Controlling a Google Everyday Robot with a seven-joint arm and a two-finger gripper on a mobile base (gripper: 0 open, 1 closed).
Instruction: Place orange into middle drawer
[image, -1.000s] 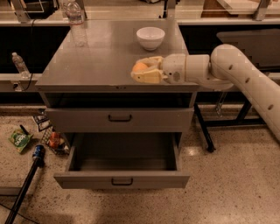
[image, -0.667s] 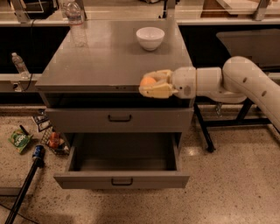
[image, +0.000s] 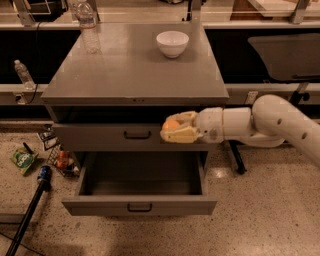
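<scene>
- Camera view: the gripper (image: 172, 129) is hanging in front of the cabinet (image: 135, 75), just below its top edge and toward its right side.
- The gripper's fingers (image: 179, 136) are clamping around the orange (image: 171, 123). The fruit is showing between the upper and lower finger.
- The orange is sitting in the grasp in front of the cabinet's top drawer (image: 115, 136), level with that closed front. It is above the right part of the cabinet's middle drawer (image: 165, 205) and not inside it.
- The middle drawer is standing pulled out from the cabinet, with its dark inside showing and its handle facing the camera.
- The white arm (image: 270, 120) is reaching in from the right of the cabinet, running roughly level to the gripper.
- A white bowl (image: 172, 43) is sitting on the cabinet top, near the back right.
- A clear bottle (image: 87, 27) is standing upright on the cabinet top at the back left.
- A small bottle (image: 22, 74) is standing left of the cabinet, on a low ledge.
- A green packet (image: 22, 160) is lying on the floor (image: 270, 215) left of the cabinet.
</scene>
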